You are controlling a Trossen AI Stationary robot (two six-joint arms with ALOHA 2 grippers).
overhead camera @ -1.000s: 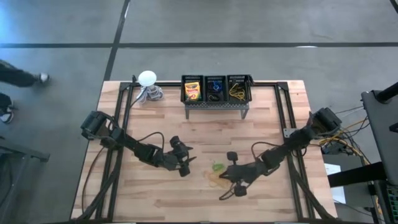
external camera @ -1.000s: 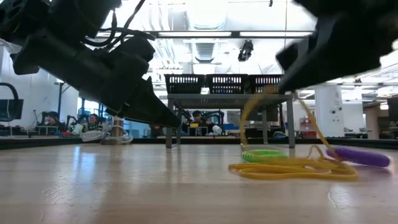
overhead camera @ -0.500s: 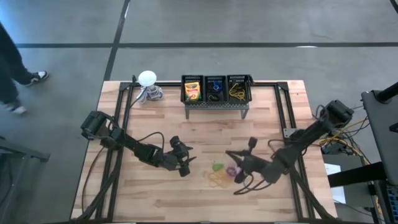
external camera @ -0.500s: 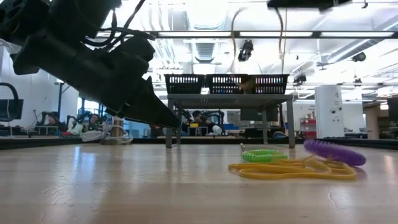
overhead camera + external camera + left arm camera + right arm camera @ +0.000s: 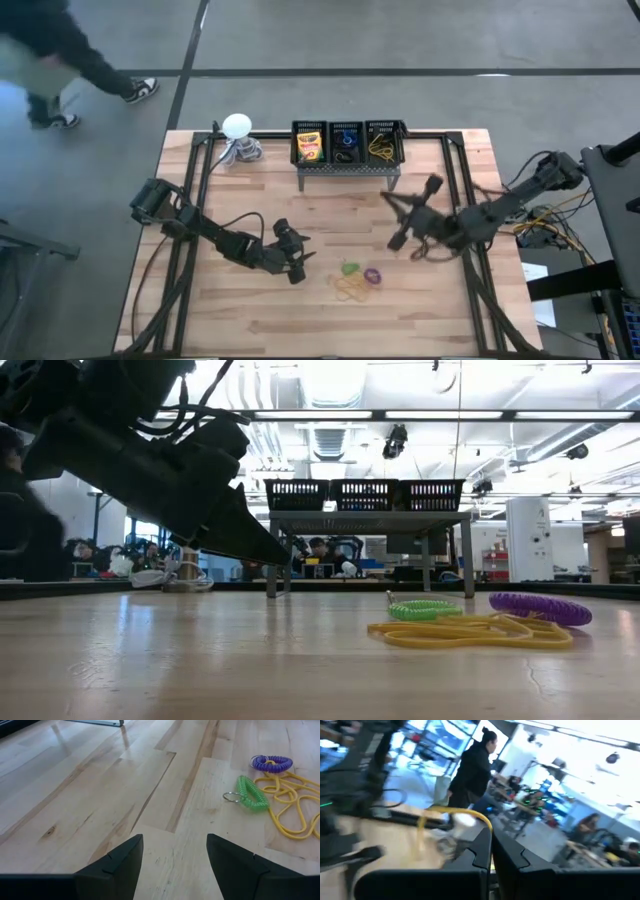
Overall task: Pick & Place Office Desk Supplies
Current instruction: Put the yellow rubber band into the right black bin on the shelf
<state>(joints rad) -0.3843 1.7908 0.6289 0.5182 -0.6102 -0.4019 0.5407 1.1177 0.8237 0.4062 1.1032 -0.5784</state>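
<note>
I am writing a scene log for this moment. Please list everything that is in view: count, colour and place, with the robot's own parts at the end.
green coil ring: one, green, on the table beside the yellow bands
purple coil ring: one, purple, touching the yellow bands
rubber bands: one tangle, yellow, table middle
held rubber band: one, yellow, in the right tool
bin rack: three black bins, far edge; crayon box, dark rings, yellow bands inside
white ball: one, far left corner
person: one, on the floor beyond the table
left tool: open, low over the table
right tool: shut, raised near the rack
</note>
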